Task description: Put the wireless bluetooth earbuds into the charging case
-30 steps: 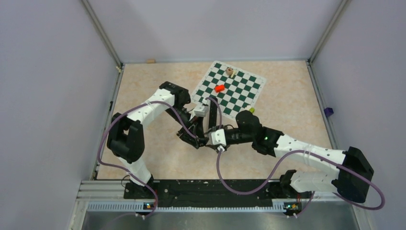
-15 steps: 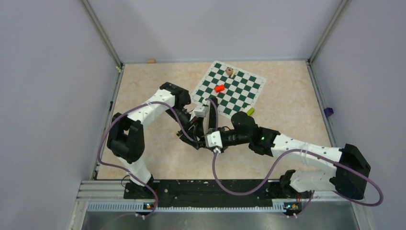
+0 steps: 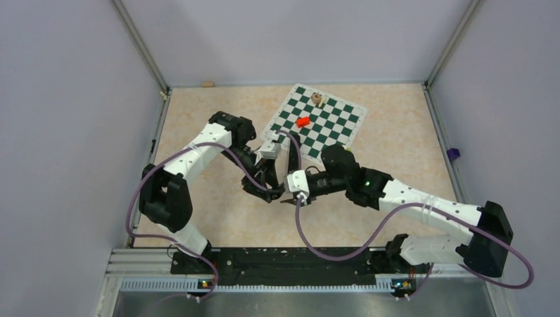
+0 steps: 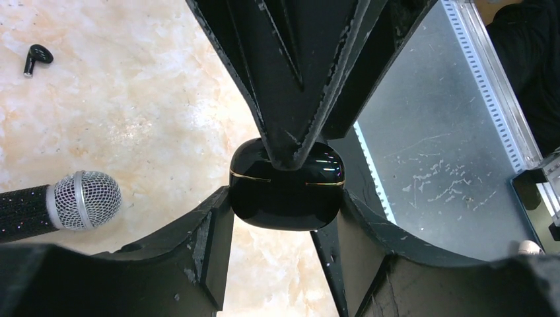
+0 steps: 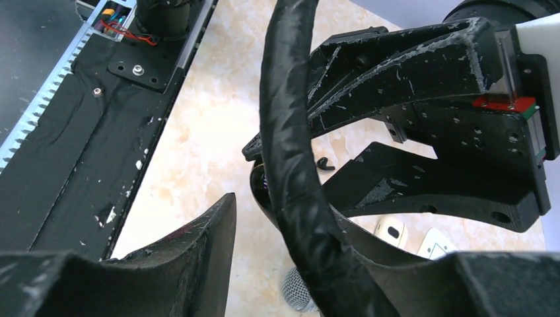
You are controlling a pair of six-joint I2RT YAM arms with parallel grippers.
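The charging case [image 4: 287,195] is glossy black with a gold seam, and its lid is down. My left gripper [image 4: 284,218] is shut on its sides and holds it above the table. My right gripper [image 4: 290,155] reaches in from the opposite side, its tips against the case's upper half. In the right wrist view its fingers [image 5: 198,251] stand apart, and a cable covers much of the gap. One black earbud [image 4: 36,56] [image 5: 323,163] lies on the table. Two off-white objects [image 5: 391,231] lie beyond the left gripper. Both grippers [image 3: 280,193] meet mid-table.
A microphone [image 4: 72,201] lies on the table near the case. A green chessboard mat [image 3: 323,122] with a red piece [image 3: 303,121] sits behind the arms. The black base rail [image 5: 86,132] runs along the near edge. The cable [image 5: 290,165] crosses the right wrist view.
My right gripper has risen slightly, beside the left gripper. The left arm's elbow has swung left. The case stays in the left gripper.
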